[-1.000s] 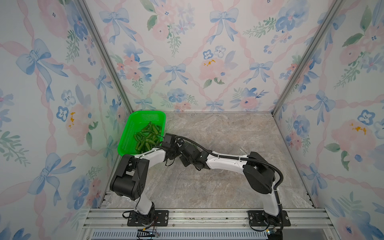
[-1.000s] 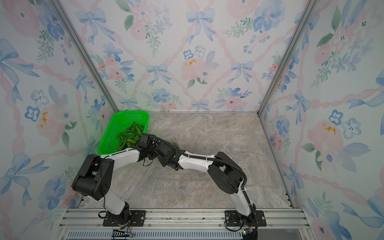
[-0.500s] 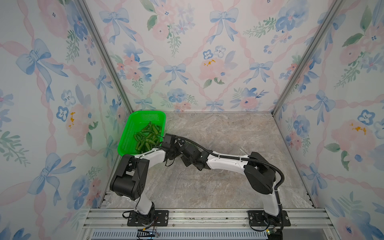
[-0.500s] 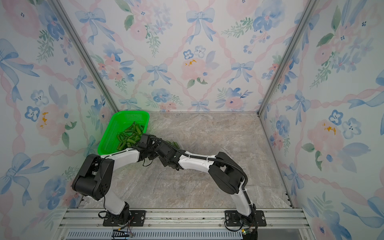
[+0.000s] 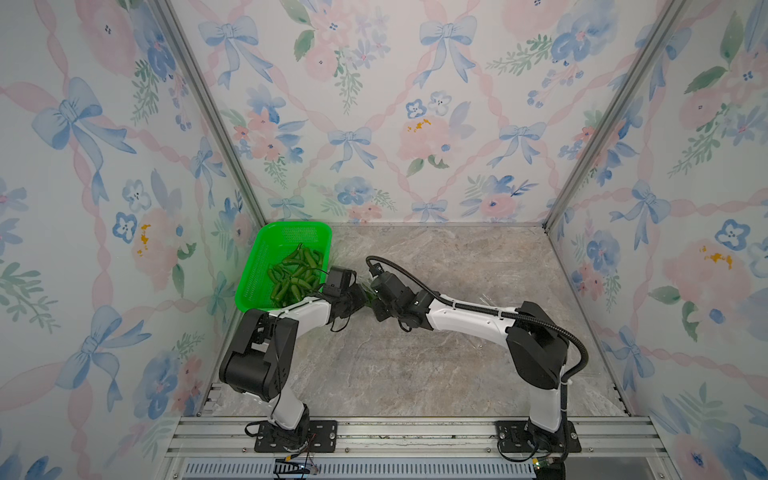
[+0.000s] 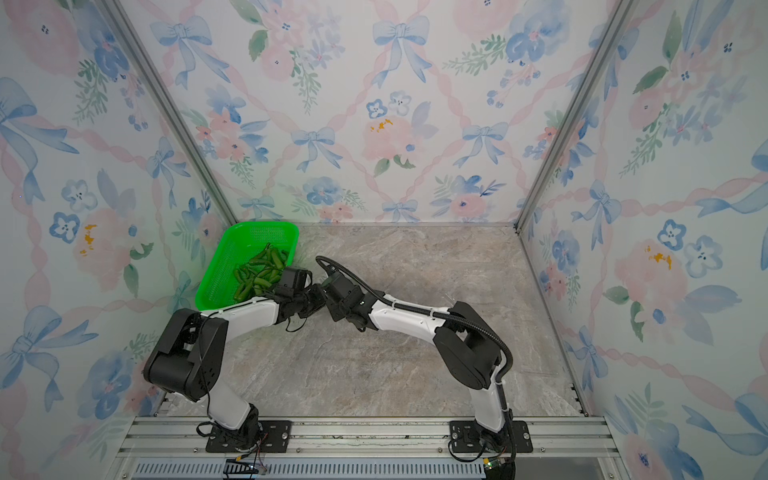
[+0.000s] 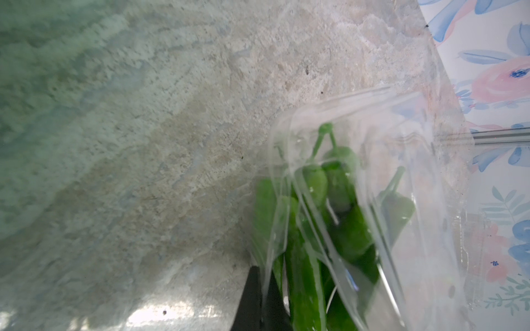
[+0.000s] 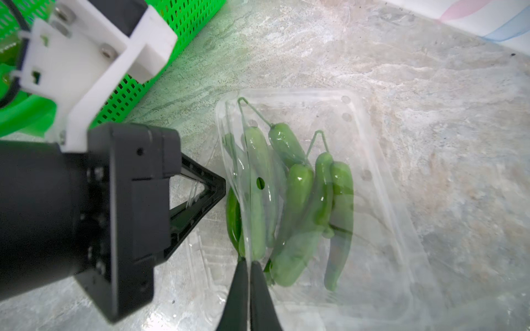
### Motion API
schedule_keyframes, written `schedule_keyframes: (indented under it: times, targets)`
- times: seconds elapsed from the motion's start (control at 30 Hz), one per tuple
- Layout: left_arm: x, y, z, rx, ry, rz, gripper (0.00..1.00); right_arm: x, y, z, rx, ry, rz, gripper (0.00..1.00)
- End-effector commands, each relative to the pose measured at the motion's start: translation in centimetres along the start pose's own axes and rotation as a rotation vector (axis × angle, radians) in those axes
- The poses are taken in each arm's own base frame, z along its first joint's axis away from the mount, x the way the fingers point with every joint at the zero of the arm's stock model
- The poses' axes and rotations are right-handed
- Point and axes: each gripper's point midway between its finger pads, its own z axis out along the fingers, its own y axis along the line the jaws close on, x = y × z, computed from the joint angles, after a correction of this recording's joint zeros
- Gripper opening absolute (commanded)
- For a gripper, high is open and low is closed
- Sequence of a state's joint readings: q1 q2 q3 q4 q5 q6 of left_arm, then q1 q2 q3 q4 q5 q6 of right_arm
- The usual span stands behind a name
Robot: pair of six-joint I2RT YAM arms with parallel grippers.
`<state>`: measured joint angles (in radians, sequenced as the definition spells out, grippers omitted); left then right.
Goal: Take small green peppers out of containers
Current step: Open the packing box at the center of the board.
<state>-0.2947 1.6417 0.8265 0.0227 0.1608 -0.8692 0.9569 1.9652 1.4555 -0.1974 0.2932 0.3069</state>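
So, container (image 8: pixel 381 229): a clear plastic clamshell box down at the marbled tabletop (image 5: pixel 415 374), just beside the bright green basket (image 5: pixel 266 257) and between the tips of the two arms. A thin clear flap stands up along one long side.
Small green peppers (image 8: pixel 298 183): about half a dozen glossy ones lie side by side inside the box, with their thin stems pointing away from the right gripper. One darker pepper sits against the flap side.
Left gripper (image 8: pixel 221 183): clenched, with its black fingertips meeting on the edge of the clear flap. From its own wrist camera the box (image 7: pixel 415 172) and the peppers inside fill the near view.
Right gripper (image 8: pixel 249 269): clenched, fingers pressed flat together with the thin plastic edge pinched between them at the box's near end.
Pepper pile (image 5: pixel 297 274): many more green peppers heaped loose in the basket.
Arms: in both top views the two wrists come almost together beside the basket and hide most of the box.
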Motion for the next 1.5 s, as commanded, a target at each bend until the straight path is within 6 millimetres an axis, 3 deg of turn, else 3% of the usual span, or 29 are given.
schedule_keyframes:
  times: [0.0, 0.33, 0.53, 0.6, 0.7, 0.77, 0.8, 0.97, 1.1, 1.27, 1.37, 1.47]
  targets:
    - [1.2, 3.2, -0.2, -0.111, 0.029, 0.002, 0.00, -0.8, -5.1, -0.6, 0.115, -0.023, 0.102, 0.00]
    - [1.1, 2.9, -0.3, -0.111, 0.023, 0.028, 0.00, -4.4, -7.3, -2.5, 0.104, -0.133, 0.178, 0.00]
    - [1.4, 3.1, 0.0, -0.116, 0.035, 0.035, 0.00, -5.6, -7.5, -2.4, 0.054, -0.145, 0.241, 0.02]
    - [1.3, 2.9, -0.1, -0.110, 0.034, 0.035, 0.00, -5.8, -8.1, -2.5, 0.041, -0.150, 0.278, 0.12]
    - [0.9, 2.4, -0.5, -0.095, 0.021, 0.034, 0.02, -6.4, -9.1, -3.3, 0.015, -0.159, 0.330, 0.36]
    - [0.6, 2.0, -0.9, -0.086, 0.009, 0.035, 0.13, -6.7, -10.1, -4.2, 0.023, -0.172, 0.343, 0.51]
    - [0.5, 1.9, -1.0, -0.082, 0.005, 0.034, 0.20, -6.9, -10.7, -4.5, 0.019, -0.177, 0.346, 0.54]
    - [0.2, 1.5, -1.5, -0.074, -0.011, 0.037, 0.24, -6.6, -12.7, -4.4, -0.005, -0.148, 0.359, 0.58]
    - [0.0, 1.0, -1.6, -0.057, -0.012, 0.037, 0.28, -6.4, -12.7, -4.4, -0.035, -0.141, 0.373, 0.63]
    - [-0.8, 0.2, -2.8, -0.037, -0.051, 0.047, 0.38, -6.3, -13.5, -5.9, -0.015, -0.176, 0.374, 0.65]
    - [-1.2, 0.1, -3.6, -0.039, -0.081, 0.054, 0.41, -6.2, -12.6, -6.5, -0.062, -0.155, 0.351, 0.62]
    - [-1.4, 0.2, -4.2, -0.043, -0.097, 0.060, 0.43, -5.7, -10.3, -6.2, -0.118, -0.095, 0.292, 0.58]
